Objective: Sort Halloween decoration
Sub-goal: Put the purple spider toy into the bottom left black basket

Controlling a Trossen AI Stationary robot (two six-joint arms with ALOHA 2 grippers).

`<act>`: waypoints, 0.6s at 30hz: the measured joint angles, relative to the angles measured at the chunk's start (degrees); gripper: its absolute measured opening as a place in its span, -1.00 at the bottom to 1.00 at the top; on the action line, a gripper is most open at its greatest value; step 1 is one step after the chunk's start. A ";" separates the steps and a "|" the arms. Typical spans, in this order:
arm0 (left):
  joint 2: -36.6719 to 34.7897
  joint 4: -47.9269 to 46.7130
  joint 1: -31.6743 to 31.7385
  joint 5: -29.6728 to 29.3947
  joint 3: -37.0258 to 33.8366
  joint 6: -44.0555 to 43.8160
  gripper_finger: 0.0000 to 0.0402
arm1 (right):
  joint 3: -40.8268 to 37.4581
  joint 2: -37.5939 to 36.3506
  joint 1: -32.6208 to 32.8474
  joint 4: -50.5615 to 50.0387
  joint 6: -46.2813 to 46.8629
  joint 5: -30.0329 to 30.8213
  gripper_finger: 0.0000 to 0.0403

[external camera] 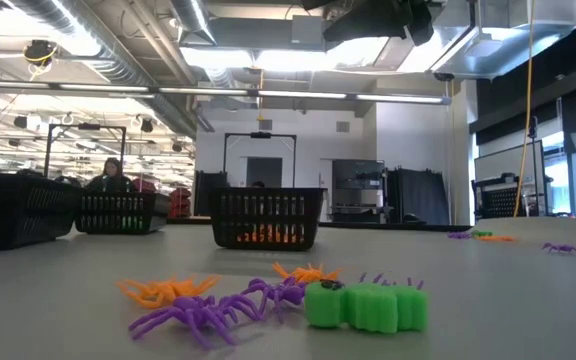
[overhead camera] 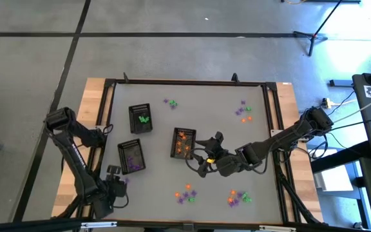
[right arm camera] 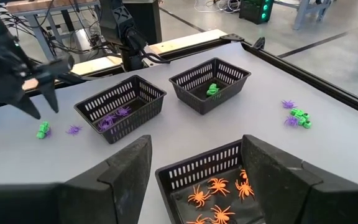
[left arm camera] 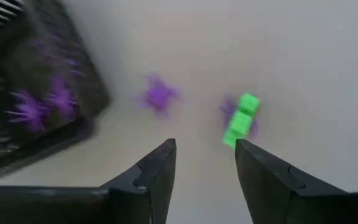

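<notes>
- Your left gripper [left arm camera: 205, 155] hangs above the grey table [overhead camera: 205, 116] at its near left corner, just beside the black slotted plastic tray of purple spiders [right arm camera: 120, 107]; its two dark fingers stand apart with nothing between them
- Just ahead of those fingers a small purple plastic spider [left arm camera: 159, 94] and a small green blocky plastic trinket [left arm camera: 242, 119] lie loose on the table
- Your right gripper [right arm camera: 194, 165] hovers over the right edge of the black slotted tray of orange plastic spiders [right arm camera: 219, 193] at mid-table, fingers spread wide, holding nothing
- A third black slotted tray [right arm camera: 210, 83] farther back holds a green trinket [right arm camera: 212, 89]
- More orange, purple and green trinkets lie in loose clusters [overhead camera: 185, 193] along the near edge and toward the far corners
</notes>
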 joint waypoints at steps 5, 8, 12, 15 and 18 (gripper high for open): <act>-0.02 6.20 -0.04 1.42 -2.09 0.70 -0.22 | 0.00 0.00 0.00 0.00 0.00 0.00 0.22; -0.02 8.35 -0.09 1.86 -4.18 0.81 -0.22 | 0.00 0.00 0.00 0.02 0.02 0.06 0.22; -0.02 12.15 -0.01 3.50 -7.32 0.48 -0.23 | 0.00 0.00 0.00 0.01 0.00 0.07 0.22; -0.02 13.69 0.13 4.43 -8.56 0.44 -0.23 | 0.00 0.00 0.00 0.00 0.02 0.09 0.22; -0.02 13.71 0.13 4.42 -8.66 1.21 -0.25 | 0.00 0.00 0.00 0.00 0.00 0.09 0.22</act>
